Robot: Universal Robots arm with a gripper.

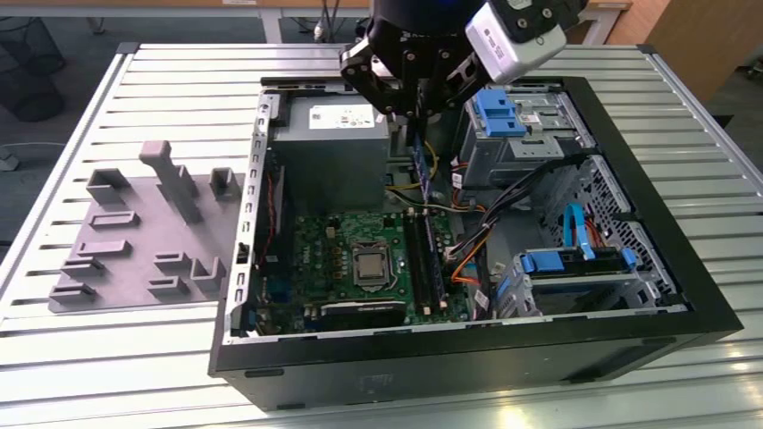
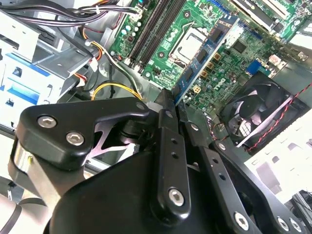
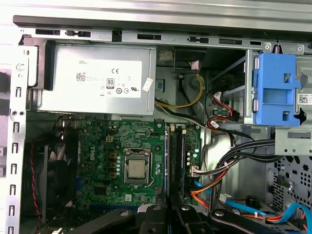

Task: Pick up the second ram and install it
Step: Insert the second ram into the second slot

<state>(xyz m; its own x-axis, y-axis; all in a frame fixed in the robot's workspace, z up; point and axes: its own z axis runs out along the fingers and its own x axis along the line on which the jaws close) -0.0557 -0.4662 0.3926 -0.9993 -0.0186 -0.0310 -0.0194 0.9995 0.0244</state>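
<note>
The second ram [image 2: 209, 48], a narrow blue-green board with dark chips, sticks out from between my black fingers. In the exterior view it hangs as a thin stick [image 1: 420, 163] under my gripper [image 1: 412, 112], above the open computer case. My gripper [image 2: 174, 100] is shut on its upper end. The stick is in the air over the motherboard [image 1: 346, 259], near the long black memory slots [image 3: 179, 156] beside the processor socket [image 3: 136, 168]. My gripper [image 3: 169, 209] is over those slots.
The black case wall [image 1: 477, 357] rings the work area. Inside are a grey power supply [image 1: 328, 147], blue drive caddies [image 1: 495, 112], loose orange and black cables [image 3: 219, 180] and a fan [image 2: 253, 112]. A grey fixture plate [image 1: 131, 250] lies at the exterior view's left.
</note>
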